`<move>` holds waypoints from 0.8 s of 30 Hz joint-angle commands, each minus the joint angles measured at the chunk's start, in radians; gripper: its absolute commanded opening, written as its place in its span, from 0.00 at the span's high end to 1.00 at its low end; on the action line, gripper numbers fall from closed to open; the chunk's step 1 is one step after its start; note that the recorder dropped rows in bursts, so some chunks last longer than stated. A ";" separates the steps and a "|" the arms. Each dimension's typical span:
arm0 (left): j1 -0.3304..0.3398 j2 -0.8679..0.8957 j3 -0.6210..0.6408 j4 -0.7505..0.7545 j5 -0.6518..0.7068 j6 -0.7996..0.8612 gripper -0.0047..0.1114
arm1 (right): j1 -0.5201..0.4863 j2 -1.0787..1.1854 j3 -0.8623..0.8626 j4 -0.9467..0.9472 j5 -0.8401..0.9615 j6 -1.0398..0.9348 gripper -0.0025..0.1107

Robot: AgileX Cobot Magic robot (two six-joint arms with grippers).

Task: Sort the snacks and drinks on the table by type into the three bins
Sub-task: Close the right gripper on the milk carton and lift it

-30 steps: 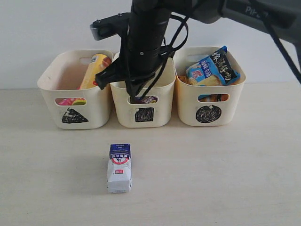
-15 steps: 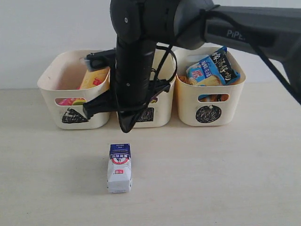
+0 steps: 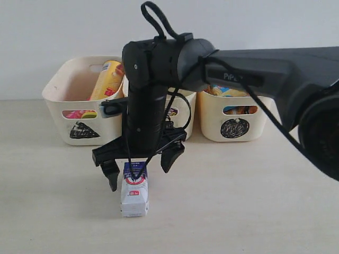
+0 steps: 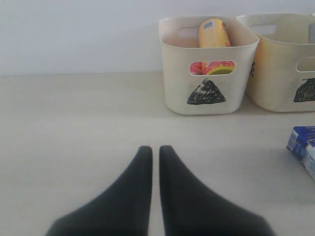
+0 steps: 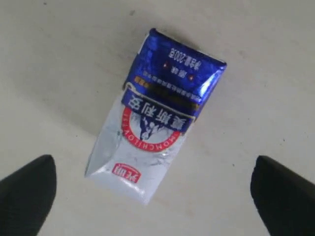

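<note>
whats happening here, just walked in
The right gripper hovers open over the small white drink carton with a dark blue top, which lies on the table, jaws either side, not gripping. The left gripper is shut. Behind, the cream plastic tub with a black triangle holds a yellow-orange chip tube.

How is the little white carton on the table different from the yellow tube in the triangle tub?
The carton is a white box with a dark blue top; the yellow tube is round and yellow-orange. The carton lies flat on the table, outside every tub; the tube stands leaning inside the triangle tub. The right arm's open fingers flank the carton; nothing grips the tube. Both are printed packages.
</note>
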 commanded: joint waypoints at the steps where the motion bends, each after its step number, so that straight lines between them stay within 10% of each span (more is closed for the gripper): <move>1: 0.003 -0.003 0.004 0.000 -0.003 0.009 0.92 | 0.000 0.036 -0.001 -0.001 -0.066 0.006 0.05; 17: 0.003 -0.003 0.004 0.000 -0.003 0.009 0.92 | 0.000 0.114 -0.001 -0.003 -0.151 0.008 0.08; 21: 0.003 -0.003 0.004 0.000 -0.003 0.009 0.92 | 0.000 0.118 -0.001 -0.018 -0.164 0.003 0.33; 24: 0.003 -0.003 0.004 0.000 -0.003 0.009 0.92 | 0.000 0.118 -0.001 -0.018 -0.153 -0.003 0.79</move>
